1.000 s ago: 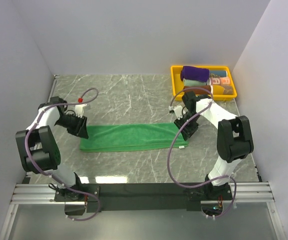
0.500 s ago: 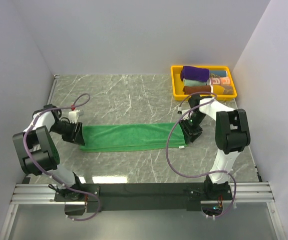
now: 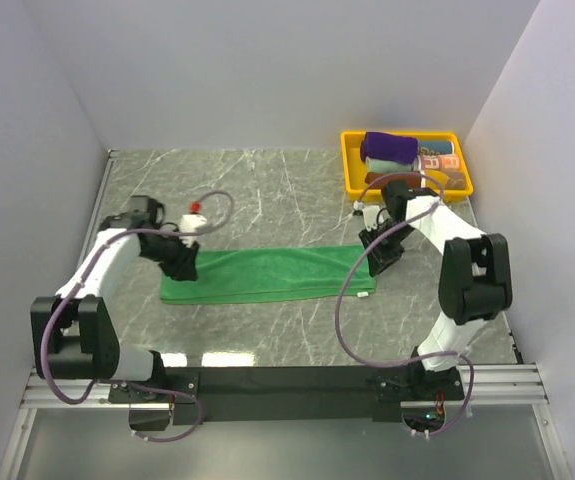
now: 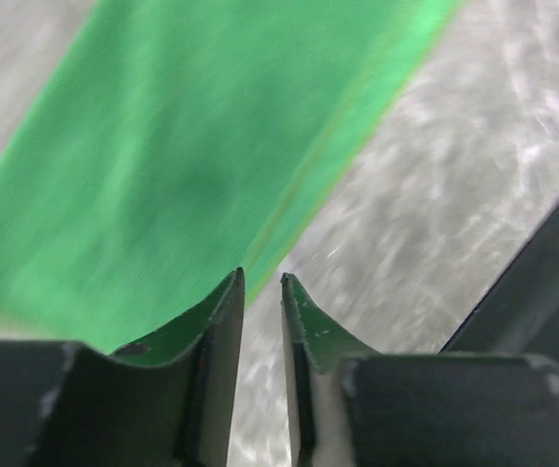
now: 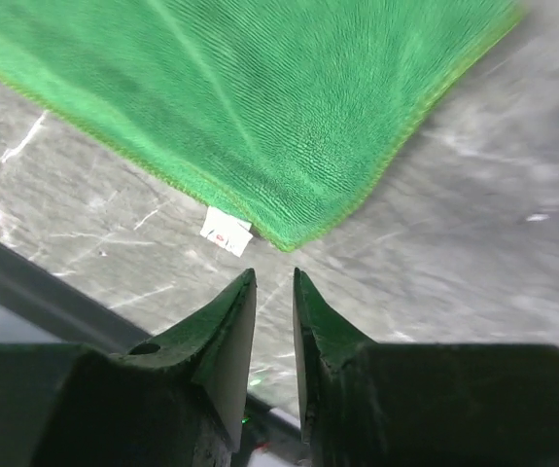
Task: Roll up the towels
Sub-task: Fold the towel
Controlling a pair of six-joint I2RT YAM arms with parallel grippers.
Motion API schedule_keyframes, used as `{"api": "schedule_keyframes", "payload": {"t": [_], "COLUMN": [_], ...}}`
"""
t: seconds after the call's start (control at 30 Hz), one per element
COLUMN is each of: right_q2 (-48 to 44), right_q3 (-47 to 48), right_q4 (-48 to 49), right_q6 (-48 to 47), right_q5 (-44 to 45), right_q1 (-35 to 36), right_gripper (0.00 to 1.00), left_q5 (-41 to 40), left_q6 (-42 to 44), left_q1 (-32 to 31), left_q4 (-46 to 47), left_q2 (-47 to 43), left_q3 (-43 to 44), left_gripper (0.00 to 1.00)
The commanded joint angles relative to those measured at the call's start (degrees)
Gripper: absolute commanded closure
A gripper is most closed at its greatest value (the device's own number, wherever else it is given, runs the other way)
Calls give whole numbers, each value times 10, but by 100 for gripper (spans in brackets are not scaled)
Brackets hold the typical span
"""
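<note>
The green towel (image 3: 267,274) lies flat as a long folded strip across the marble table. My left gripper (image 3: 180,263) hovers over its left end; in the left wrist view its jaws (image 4: 262,282) stand a narrow gap apart above the towel's long edge (image 4: 182,165), with nothing between them. My right gripper (image 3: 381,252) is just off the towel's right end. Its jaws (image 5: 274,277) are also narrowly open and empty, a little short of the towel's corner (image 5: 260,97) and its white tag (image 5: 227,232). The purple towel (image 3: 388,148) sits rolled in the yellow tray.
The yellow tray (image 3: 347,165) at the back right also holds other rolled cloths, brown and patterned. White walls close in the table on the left, back and right. A black rail (image 3: 287,378) with the arm bases runs along the near edge.
My left gripper swung from beyond the towel's left end to over that end. My right gripper stayed nearly in place at the right end. Both jaws narrowed; the towel has not moved.
</note>
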Motion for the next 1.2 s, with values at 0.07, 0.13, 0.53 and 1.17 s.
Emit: {"api": "schedule_keyframes", "payload": {"t": [0.07,0.13,0.53,1.17], "right_q2": [-40,-37,-59,28], "right_q3": [16,12,-53,-7], "right_q4": [28,45,193,186], "right_q6": [-66,-67,-51,-79], "right_q5": [4,5,90,82], "right_q1": [43,63,259,327], "right_gripper": [72,72,73,71], "left_q5": [37,63,169,162], "left_q6": [-38,-80,-163,-177], "left_q1": [-101,-106,-34,15], "left_q4": [60,82,93,83], "left_q2": [68,99,92,82], "left_q3": [27,47,35,29], "left_gripper": [73,73,65,62]}}
